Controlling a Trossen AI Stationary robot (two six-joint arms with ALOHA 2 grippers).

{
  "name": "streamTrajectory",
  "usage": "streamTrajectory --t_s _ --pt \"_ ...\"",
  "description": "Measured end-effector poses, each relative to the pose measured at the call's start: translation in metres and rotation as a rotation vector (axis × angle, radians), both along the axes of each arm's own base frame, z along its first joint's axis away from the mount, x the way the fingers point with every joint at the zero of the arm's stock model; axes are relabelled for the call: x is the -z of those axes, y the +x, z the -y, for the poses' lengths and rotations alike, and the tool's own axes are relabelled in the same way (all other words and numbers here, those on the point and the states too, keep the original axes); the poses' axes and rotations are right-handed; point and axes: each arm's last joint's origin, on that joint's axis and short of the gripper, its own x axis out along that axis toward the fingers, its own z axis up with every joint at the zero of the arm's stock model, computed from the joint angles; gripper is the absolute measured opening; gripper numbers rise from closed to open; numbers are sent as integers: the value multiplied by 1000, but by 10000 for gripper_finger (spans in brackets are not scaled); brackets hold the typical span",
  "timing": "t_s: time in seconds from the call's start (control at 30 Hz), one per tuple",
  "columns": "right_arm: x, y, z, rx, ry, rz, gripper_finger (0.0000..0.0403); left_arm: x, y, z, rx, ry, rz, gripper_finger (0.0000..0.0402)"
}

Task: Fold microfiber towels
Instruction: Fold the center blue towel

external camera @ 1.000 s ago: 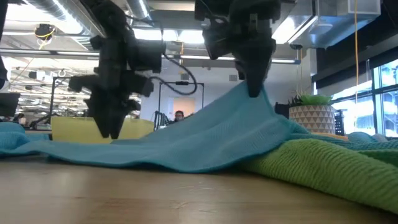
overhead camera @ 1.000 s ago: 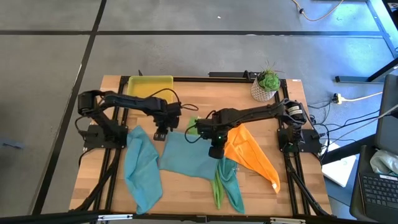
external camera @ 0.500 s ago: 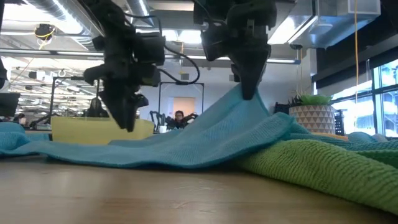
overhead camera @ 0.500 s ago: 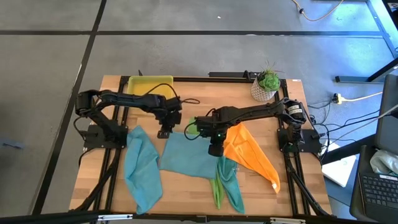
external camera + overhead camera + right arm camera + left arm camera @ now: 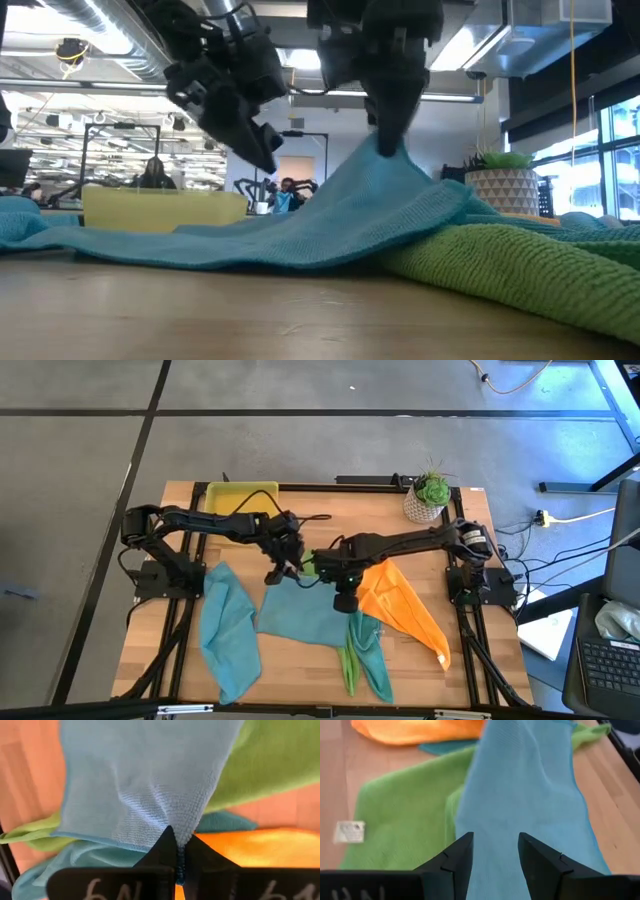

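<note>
Left gripper (image 5: 285, 563) now swung closer to right gripper (image 5: 343, 600), fingers parted (empty), right gripper pinching light blue towel (image 5: 300, 615) corner, lifted, beside orange towel (image 5: 405, 610), over green towel (image 5: 520, 265).

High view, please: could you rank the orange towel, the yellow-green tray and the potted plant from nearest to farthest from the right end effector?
From the right end effector, shut on the light blue towel:
1. Orange towel, just beside it, toward the right arm's base.
2. Potted plant, at the far right corner.
3. Yellow-green tray, at the far left, close to the plant's rank.
</note>
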Motion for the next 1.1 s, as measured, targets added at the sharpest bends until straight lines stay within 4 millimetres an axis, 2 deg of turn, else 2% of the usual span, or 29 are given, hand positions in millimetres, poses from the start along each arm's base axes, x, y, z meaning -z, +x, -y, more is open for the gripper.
streamTrajectory --t_s 0.2,0.33,0.77,0.93,1.1 --pt "-28 9 -10 -90 -58 115 5 -3 3 2 25 -40 42 149" --pt "-38 11 -10 -92 -62 135 6 -6 6 4 47 -77 90 149" --pt "-39 10 -10 -95 -62 128 9 -26 24 6 52 -144 322 149" --pt "-39 10 -10 -98 -63 131 10 -25 31 6 68 -273 324 149" --pt "-40 10 -12 -102 -63 131 11 -22 43 10 96 -298 308 149"
